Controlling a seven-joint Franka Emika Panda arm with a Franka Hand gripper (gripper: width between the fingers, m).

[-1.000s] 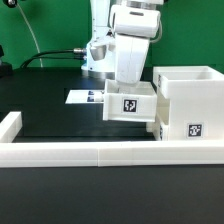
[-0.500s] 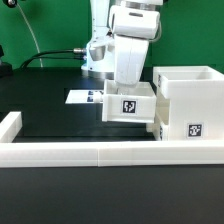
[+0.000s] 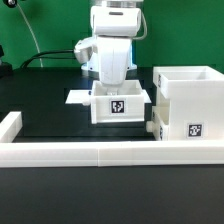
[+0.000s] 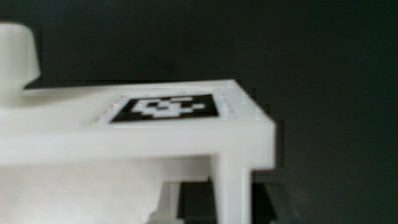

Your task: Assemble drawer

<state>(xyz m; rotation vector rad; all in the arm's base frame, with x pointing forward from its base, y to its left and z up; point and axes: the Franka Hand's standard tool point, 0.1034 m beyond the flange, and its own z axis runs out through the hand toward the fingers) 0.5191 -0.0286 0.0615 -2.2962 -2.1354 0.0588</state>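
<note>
Gripper [image 3: 117,88] | clamped on small tray [image 3: 121,105] | tray beside housing [image 3: 188,98]

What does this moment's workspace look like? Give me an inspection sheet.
Surface: black table, bare in front.
Job's things: large housing at the exterior view's right; small tray beside it, tag facing the camera.
Clutter: marker board behind the tray; low white border wall in front.
Grippers: gripper directly above the tray; fingers clamped on the tray.
Cables: black cable behind the arm.
Surroundings: green backdrop.
</note>
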